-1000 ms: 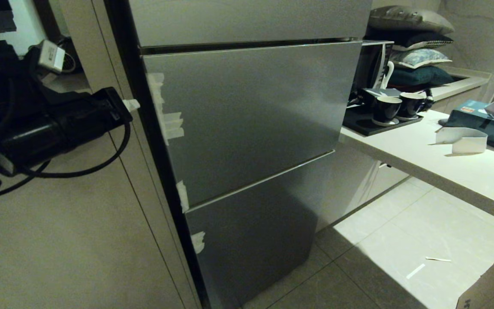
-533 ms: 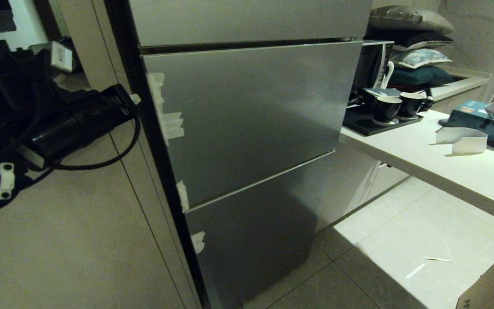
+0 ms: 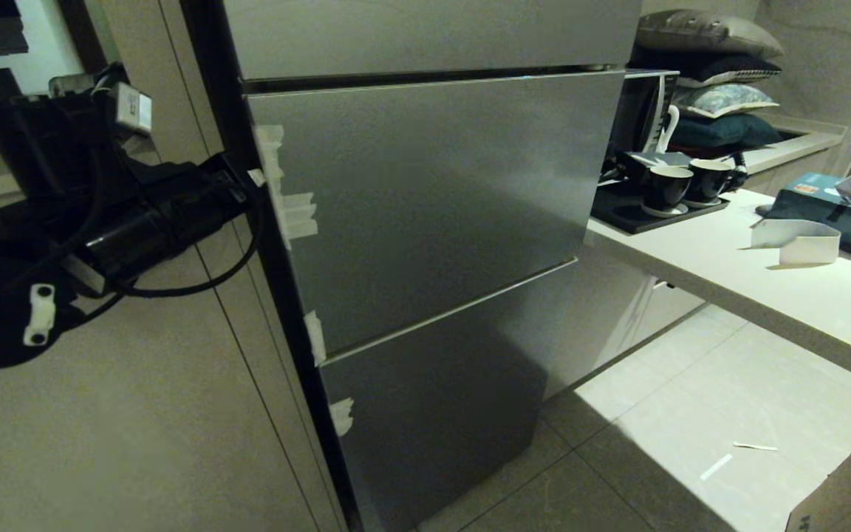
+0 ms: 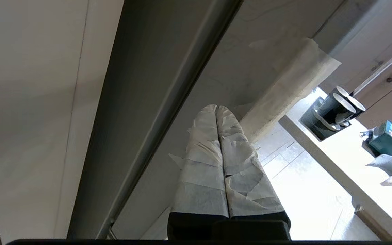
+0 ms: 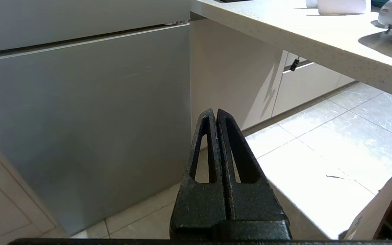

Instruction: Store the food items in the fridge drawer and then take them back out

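- Reaching in from the left of the head view, the left gripper [image 3: 254,177] has its taped tip at the left edge of the fridge's [image 3: 425,207] middle door panel, just beside a strip of white tape [image 3: 289,210] stuck there.
- Its own wrist view shows what the head view hides: the two tape-wrapped fingers [image 4: 213,143] pressed together with nothing between them, their tips against the grey panel next to the dark side seam [image 4: 155,112].
- Only the right wrist view shows the right gripper [image 5: 215,114]: black fingers closed tight and empty, hanging low before the fridge's bottom panel [image 5: 87,112] over the pale floor tiles [image 5: 318,163].
- All the fridge panels are shut, so neither the fridge drawer nor any food item can be seen in any view.
- From the head view, the counter [image 3: 728,273] to the right carries two dark cups [image 3: 684,188] on a black tray near its back corner, and a teal box [image 3: 832,210] farther along.
- A cardboard flap [image 3: 839,495] pokes in at the floor's near right corner; the right wrist view catches it too.
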Tool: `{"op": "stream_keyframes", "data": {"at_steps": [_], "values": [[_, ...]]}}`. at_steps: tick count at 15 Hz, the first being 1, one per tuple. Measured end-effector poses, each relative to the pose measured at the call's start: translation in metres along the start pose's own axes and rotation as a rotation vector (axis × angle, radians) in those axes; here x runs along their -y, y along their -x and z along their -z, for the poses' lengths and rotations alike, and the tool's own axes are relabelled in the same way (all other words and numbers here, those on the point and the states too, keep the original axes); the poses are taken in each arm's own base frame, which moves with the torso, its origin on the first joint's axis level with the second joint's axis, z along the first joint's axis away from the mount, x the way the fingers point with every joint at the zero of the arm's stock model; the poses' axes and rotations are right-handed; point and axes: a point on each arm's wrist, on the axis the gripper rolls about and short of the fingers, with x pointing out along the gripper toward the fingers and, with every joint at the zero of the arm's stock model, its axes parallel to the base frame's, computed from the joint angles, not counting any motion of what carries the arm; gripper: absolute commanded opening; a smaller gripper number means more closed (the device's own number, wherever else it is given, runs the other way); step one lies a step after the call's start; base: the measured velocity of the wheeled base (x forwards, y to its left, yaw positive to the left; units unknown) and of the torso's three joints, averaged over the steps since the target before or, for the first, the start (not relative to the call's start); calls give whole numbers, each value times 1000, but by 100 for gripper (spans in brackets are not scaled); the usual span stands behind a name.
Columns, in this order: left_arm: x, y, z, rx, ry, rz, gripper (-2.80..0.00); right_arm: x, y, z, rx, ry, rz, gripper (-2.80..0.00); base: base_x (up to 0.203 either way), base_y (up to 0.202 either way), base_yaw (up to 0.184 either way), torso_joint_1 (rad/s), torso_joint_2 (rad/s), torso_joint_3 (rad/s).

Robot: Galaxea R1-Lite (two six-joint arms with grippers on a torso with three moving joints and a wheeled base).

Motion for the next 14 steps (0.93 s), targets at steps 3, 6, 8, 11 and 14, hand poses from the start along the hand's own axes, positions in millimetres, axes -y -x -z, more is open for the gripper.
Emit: {"op": "stream_keyframes", "data": {"at_steps": [3,6,8,11,14], "values": [[2,0,2,-6,1,7,-280,0,0,0,0,0,0,-280,0,0,0,0,0,0],[5,-2,7,-20,1,16,-280,0,0,0,0,0,0,-280,0,0,0,0,0,0],[5,-4,9,-27,1,16,-280,0,0,0,0,0,0,-280,0,0,0,0,0,0],[6,-7,10,-28,-1,14,-280,0,0,0,0,0,0,-280,0,0,0,0,0,0],[6,-11,11,-29,-3,14,-280,0,0,0,0,0,0,-280,0,0,0,0,0,0]]}}
